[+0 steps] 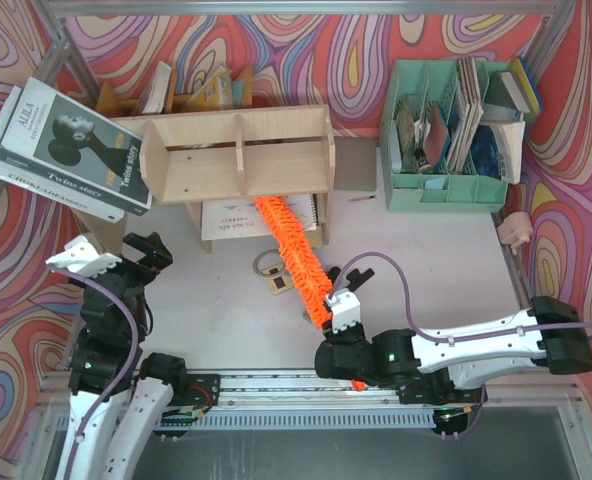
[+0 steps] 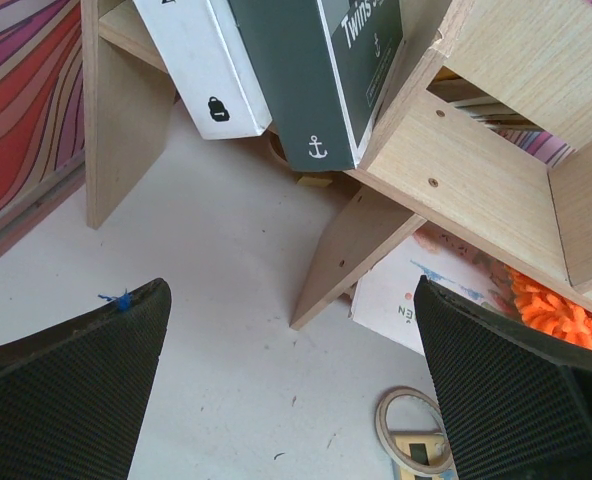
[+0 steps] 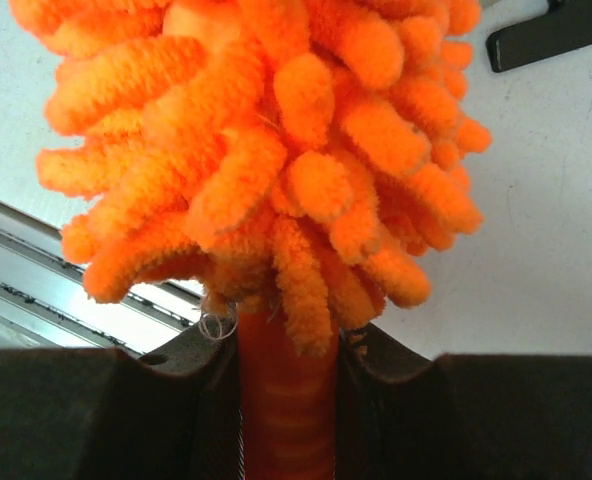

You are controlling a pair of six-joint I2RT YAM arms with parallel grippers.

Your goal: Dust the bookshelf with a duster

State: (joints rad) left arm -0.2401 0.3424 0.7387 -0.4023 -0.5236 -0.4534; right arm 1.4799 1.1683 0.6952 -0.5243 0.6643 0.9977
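The plywood bookshelf [image 1: 236,155] stands at the back, its two compartments facing up toward the top camera. The orange fluffy duster [image 1: 294,250] runs from my right gripper up to the front edge of the right compartment, where its tip meets the shelf. My right gripper [image 1: 338,308] is shut on the duster's handle [image 3: 286,400], just below the fluffy head [image 3: 266,150]. My left gripper [image 1: 141,250] is open and empty, high over the table in front of the shelf's left leg [image 2: 361,255]. Orange fluff [image 2: 566,310] shows below the shelf board [image 2: 476,170].
Large books [image 1: 71,150] lean against the shelf's left end. A mint-green organiser [image 1: 446,130] with books stands at the back right. A notebook [image 1: 236,215] lies under the shelf, with a tape ring [image 1: 269,265] in front of it. A pink object [image 1: 516,230] lies at the right.
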